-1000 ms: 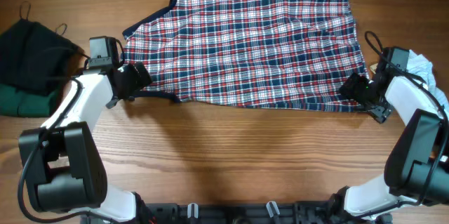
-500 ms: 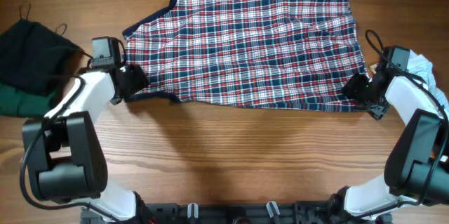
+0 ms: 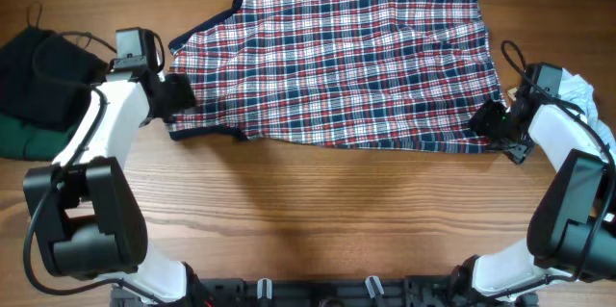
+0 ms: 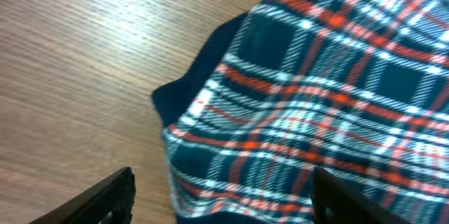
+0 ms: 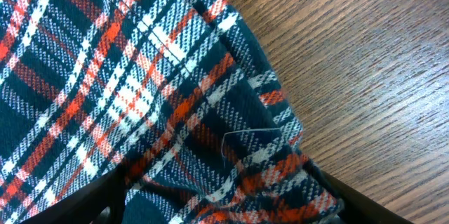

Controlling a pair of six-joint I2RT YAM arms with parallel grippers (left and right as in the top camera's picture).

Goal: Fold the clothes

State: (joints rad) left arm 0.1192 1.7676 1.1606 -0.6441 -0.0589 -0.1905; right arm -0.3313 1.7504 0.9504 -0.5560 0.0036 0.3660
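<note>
Garment: red-navy-white plaid fabric shirt (image 3: 346,62), flat on wooden bench (image 3: 318,211).
Left hand (image 3: 181,93): fingers apart, over hem.
Right hand (image 3: 493,120): fingers apart, over corner.

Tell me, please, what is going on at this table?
Two robot arms are set to fold a plaid shirt lying spread flat on the wooden table. The left end effector sits at the shirt's left edge by the navy trim, and the right end effector at its lower right corner. Both look open over the fabric, and no fold is made yet. Dark clothes lie at the far left.
</note>
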